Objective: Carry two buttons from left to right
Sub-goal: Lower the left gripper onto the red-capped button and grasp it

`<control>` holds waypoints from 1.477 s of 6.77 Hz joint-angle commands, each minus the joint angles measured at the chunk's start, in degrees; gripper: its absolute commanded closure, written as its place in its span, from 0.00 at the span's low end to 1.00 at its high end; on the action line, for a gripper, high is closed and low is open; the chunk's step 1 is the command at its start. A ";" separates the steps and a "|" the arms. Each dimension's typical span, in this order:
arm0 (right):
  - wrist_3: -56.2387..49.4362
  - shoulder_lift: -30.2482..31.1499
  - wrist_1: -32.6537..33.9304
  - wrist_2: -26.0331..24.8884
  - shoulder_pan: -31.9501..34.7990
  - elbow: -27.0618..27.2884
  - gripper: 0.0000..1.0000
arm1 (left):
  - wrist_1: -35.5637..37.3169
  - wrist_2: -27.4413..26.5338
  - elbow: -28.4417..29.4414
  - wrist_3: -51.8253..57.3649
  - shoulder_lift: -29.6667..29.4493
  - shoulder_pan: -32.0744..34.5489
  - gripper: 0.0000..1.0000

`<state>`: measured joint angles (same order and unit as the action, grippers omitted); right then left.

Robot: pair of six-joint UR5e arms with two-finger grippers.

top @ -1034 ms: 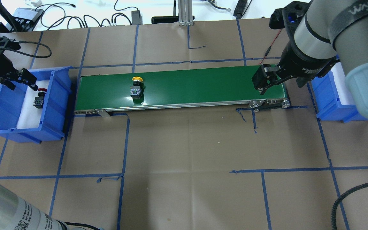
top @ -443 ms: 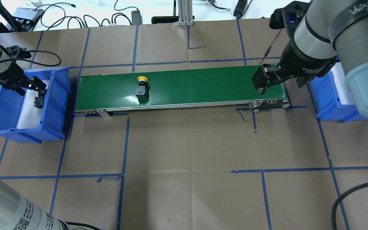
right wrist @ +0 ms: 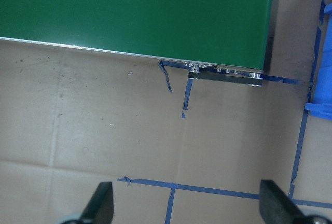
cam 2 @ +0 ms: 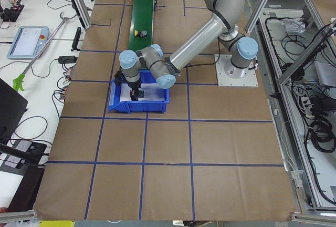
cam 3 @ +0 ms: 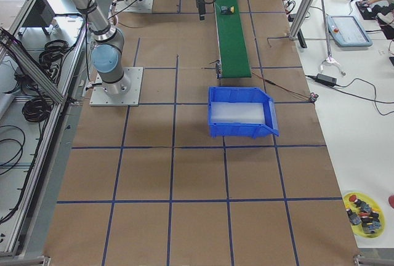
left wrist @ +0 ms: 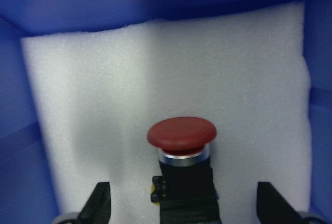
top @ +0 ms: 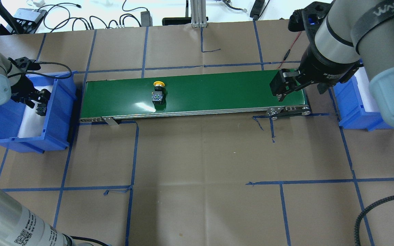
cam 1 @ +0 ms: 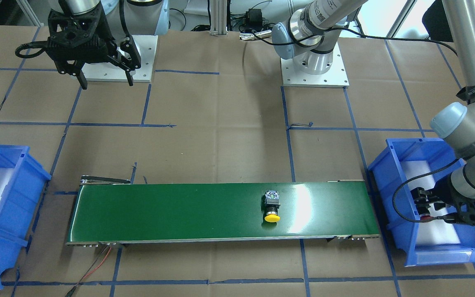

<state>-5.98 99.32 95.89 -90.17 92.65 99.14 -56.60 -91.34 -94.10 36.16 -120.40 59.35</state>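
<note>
**Left pincer spread over the red button, yellow button out on the belt**

The green belt (top: 217,87) ran across the middle of the paper-covered tabletop (top: 200,153), with a blue bin off each of its ends. The yellow button (top: 158,92) lay on its side on the belt, in the belt's left half, short of the middle. Its cap pointed to the belt's far edge and its terminal block to the edge nearer the robot.

The red button (left wrist: 181,136) was in the left bin (top: 58,109), the one just beyond the belt's left end. It lay on its side on the white foam (left wrist: 155,63) lining that bin. The left pincer (left wrist: 185,203) was down inside the bin over it. Its fingers (left wrist: 101,203) were spread wide, one on each side of the button's black body, with foam showing in the gaps. Neither finger touched the button in the wrist view.

The right pincer (right wrist: 189,203) hung over the paper beside the belt's right end, on the robot's side, and held nothing. Its fingers were spread as well. Between them the wrist view showed brown paper and blue tape lines (right wrist: 171,187) beside the belt's roller end. The right bin (top: 349,109) stood just past the belt's right end, and its white lining showed in the front-facing view.
</note>
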 commanded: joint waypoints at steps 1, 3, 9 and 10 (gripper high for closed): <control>0.00 0.00 0.00 0.00 0.08 0.00 0.00 | 0.00 -0.06 0.49 0.06 -0.01 -0.11 0.71; 0.00 0.00 -0.09 0.00 0.08 0.00 0.00 | -0.88 -0.06 1.55 0.14 1.12 -0.11 0.90; -0.09 0.00 -0.09 0.00 0.25 0.09 0.00 | -26.59 -0.94 15.75 -1.42 11.24 0.41 0.90; 0.26 0.00 -0.09 0.00 0.08 0.09 0.00 | -27.24 -0.94 17.00 -3.35 10.89 2.77 0.90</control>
<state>-5.96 99.32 95.80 -90.18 92.84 99.23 -81.28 -92.25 -79.50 34.72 -109.33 60.23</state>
